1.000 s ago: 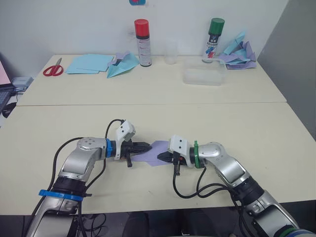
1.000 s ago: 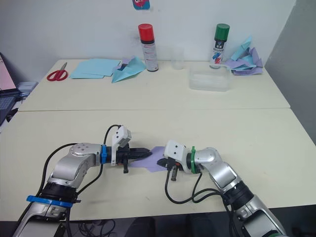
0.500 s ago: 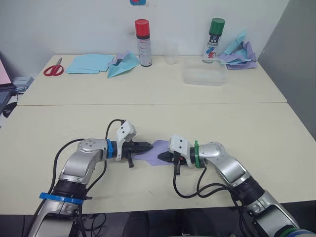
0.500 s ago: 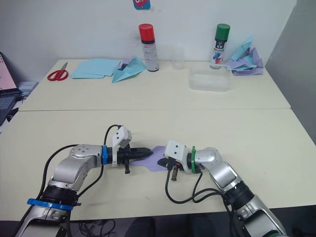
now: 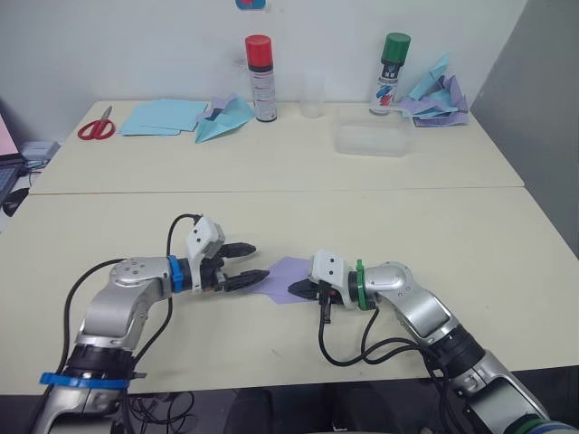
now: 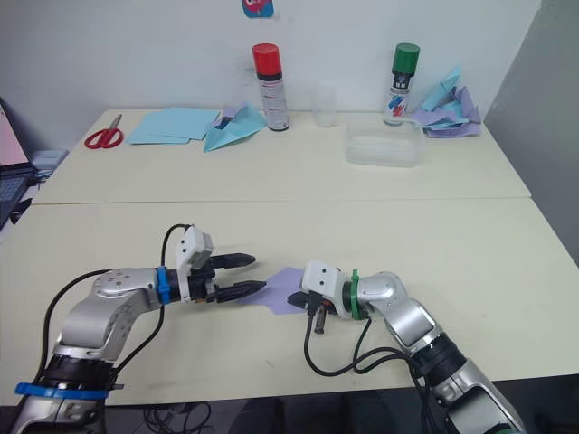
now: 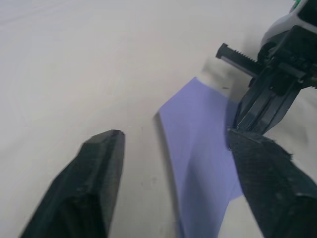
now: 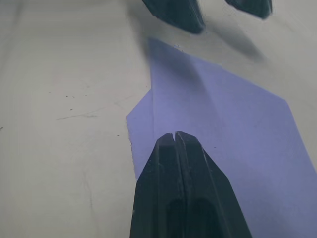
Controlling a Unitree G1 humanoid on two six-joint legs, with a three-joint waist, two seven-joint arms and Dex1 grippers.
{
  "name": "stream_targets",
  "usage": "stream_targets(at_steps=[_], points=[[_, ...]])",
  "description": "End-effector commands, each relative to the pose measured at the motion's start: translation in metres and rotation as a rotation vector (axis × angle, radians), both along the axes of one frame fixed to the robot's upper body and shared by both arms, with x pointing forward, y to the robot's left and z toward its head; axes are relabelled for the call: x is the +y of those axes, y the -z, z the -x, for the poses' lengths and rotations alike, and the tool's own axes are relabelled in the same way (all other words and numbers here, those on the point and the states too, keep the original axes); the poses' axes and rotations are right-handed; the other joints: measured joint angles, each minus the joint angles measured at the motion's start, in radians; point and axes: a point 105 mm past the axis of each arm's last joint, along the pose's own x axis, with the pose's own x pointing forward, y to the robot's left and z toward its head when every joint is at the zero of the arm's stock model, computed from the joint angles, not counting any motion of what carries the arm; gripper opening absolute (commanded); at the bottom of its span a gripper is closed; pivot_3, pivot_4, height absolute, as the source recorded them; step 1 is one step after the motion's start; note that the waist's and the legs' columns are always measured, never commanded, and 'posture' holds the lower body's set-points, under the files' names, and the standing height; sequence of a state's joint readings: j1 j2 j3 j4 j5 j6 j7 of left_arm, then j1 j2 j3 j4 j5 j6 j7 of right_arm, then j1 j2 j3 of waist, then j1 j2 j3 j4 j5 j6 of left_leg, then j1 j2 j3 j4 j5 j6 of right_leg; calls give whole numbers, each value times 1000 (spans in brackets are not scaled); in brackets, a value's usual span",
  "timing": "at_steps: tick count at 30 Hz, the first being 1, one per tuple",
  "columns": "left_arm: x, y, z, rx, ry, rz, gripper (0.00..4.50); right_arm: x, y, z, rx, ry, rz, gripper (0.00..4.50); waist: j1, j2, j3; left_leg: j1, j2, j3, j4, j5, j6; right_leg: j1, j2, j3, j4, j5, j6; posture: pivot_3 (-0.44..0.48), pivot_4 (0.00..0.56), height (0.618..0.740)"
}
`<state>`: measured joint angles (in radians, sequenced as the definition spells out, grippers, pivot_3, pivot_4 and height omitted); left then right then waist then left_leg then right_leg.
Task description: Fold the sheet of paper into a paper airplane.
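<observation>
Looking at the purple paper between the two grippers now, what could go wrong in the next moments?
1. The open left gripper sits at the edge of the thin lavender sheet of paper; closing there may crumple that edge instead of folding it.
2. The shut right gripper presses only one end of the sheet, so the paper could pivot or slide on the smooth cream table and spoil the crease.

A plain office or lab room set up as a paper-craft workbench.

You're looking at two cream tables pushed together against a bare white wall, with a grey partition on the right. Along the back sit red scissors, pale blue sheets, two spray cans, a clear plastic box and a heap of paper planes. A laptop's edge shows at far left.
</observation>
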<state>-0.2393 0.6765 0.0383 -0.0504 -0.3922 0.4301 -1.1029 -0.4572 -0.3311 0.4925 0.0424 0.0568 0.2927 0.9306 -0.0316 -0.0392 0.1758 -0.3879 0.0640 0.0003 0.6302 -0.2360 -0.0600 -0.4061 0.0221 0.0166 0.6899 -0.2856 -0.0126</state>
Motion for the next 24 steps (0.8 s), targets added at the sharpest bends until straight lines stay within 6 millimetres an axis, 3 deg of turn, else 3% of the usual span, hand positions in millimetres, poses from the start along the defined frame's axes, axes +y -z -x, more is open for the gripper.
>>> stream_targets(at_steps=[1,5,13,19,22,24], points=[[-9,-4,19,-54,84,-38,3692,-3,0,-2,-1,3,9,0,1,0,0,0,0,0,0,0,0,0,-1,0,0,0,0,0,150,740],[-18,7,28,-27,89,-12,2786,-5,-2,-3,-5,4,5,0,2,0,0,1,0,0,0,0,0,0,-2,0,0,0,0,0,150,740],[-21,22,18,28,8,19,110,-6,-5,-4,-8,17,1,0,3,0,0,1,0,0,0,0,0,0,-2,0,0,0,0,0,150,740],[-22,39,18,96,-9,-19,10,-7,-6,-6,-10,37,-7,0,2,0,0,1,-1,0,0,0,0,0,-2,0,0,0,0,0,150,740],[-23,54,22,129,3,-61,10,-7,-17,-11,-20,79,-60,0,3,0,0,1,-1,0,0,0,0,1,-2,0,0,0,0,0,150,740],[-21,62,26,137,17,-97,0,-11,-28,-16,0,124,-106,392,3,0,0,2,-1,0,0,0,0,1,-2,0,0,0,0,0,150,740]])
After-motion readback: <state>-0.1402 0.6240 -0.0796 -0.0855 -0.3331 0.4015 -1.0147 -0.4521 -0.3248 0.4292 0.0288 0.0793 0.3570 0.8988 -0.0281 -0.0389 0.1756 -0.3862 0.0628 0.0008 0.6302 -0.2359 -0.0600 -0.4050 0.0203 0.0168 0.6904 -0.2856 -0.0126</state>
